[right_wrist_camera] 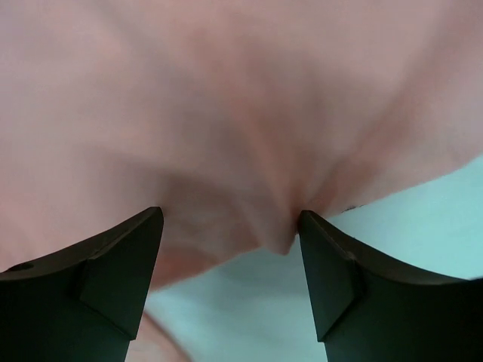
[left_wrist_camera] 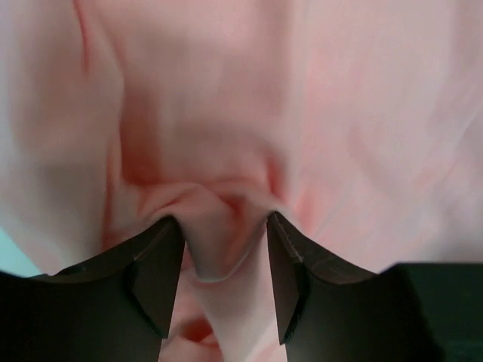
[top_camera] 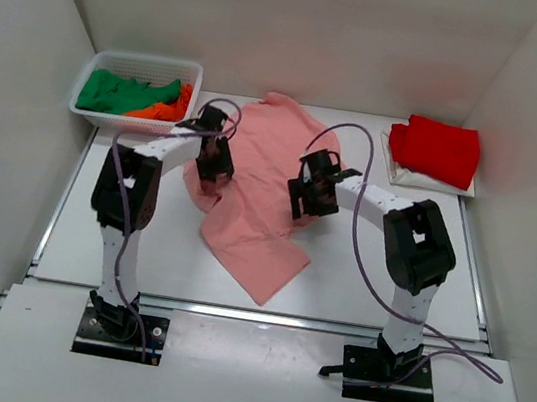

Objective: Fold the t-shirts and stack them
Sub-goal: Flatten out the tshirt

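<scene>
The salmon-pink t-shirt (top_camera: 257,222) lies rumpled across the middle of the table. My left gripper (top_camera: 216,167) is down on its left edge. In the left wrist view the jaws (left_wrist_camera: 224,219) stand open with a raised fold of the pink cloth (left_wrist_camera: 302,113) between the fingers. My right gripper (top_camera: 307,201) is at the shirt's right side. Its jaws (right_wrist_camera: 230,213) are open over the pink hem (right_wrist_camera: 226,98), with bare table showing below. A folded bright red t-shirt (top_camera: 436,148) rests at the back right. Green (top_camera: 113,93) and orange (top_camera: 161,109) t-shirts lie in the basket.
The white mesh basket (top_camera: 138,58) stands at the back left corner. A white sheet (top_camera: 406,176) lies under the red shirt. White walls close in the table on the left, right and back.
</scene>
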Robot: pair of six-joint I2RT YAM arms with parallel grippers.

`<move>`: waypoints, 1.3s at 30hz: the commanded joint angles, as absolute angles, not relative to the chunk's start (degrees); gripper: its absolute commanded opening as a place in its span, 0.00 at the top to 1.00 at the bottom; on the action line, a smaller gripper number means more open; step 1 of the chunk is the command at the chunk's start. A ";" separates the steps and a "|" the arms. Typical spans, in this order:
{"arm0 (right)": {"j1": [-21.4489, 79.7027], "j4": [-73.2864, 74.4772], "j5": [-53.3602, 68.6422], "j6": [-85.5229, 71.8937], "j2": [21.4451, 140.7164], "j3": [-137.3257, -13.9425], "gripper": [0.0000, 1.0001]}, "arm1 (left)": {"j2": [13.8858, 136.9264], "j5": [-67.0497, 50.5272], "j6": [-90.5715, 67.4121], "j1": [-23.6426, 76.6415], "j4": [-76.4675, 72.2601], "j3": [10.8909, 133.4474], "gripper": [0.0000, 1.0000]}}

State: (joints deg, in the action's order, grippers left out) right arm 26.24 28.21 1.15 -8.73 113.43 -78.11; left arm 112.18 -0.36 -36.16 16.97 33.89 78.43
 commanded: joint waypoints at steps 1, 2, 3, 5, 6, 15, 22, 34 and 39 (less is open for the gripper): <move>35.68 35.69 7.46 -18.96 110.76 -67.09 0.31 | 119.42 4.57 -30.94 14.24 41.12 94.34 0.42; 38.38 34.20 9.04 -19.77 109.18 -66.02 0.30 | 120.75 4.57 -30.76 13.54 42.96 99.88 0.42; 41.02 33.32 9.66 -21.86 108.64 -63.92 0.31 | 124.16 4.48 -30.41 13.62 44.37 103.15 0.42; 44.29 33.22 10.46 -24.17 106.89 -63.63 0.32 | 131.01 4.83 -30.06 13.01 50.24 116.21 0.42; 45.95 34.01 9.76 -25.74 106.09 -63.89 0.32 | 132.96 5.01 -29.71 13.36 51.14 122.20 0.42; 42.46 35.07 1.15 -26.72 89.85 -63.81 0.33 | 139.33 1.67 -27.51 14.41 60.91 137.92 0.42; 22.71 32.27 2.28 -25.40 80.24 -56.26 0.56 | 108.05 -2.61 -29.61 17.14 40.98 95.58 0.43; 16.62 27.25 -0.88 -26.19 86.40 -49.22 0.66 | 69.28 -0.27 -38.66 22.77 35.77 43.36 0.39; 16.96 24.79 -1.14 -26.89 88.76 -50.27 0.53 | 62.58 -0.09 -41.13 23.73 36.21 36.65 0.32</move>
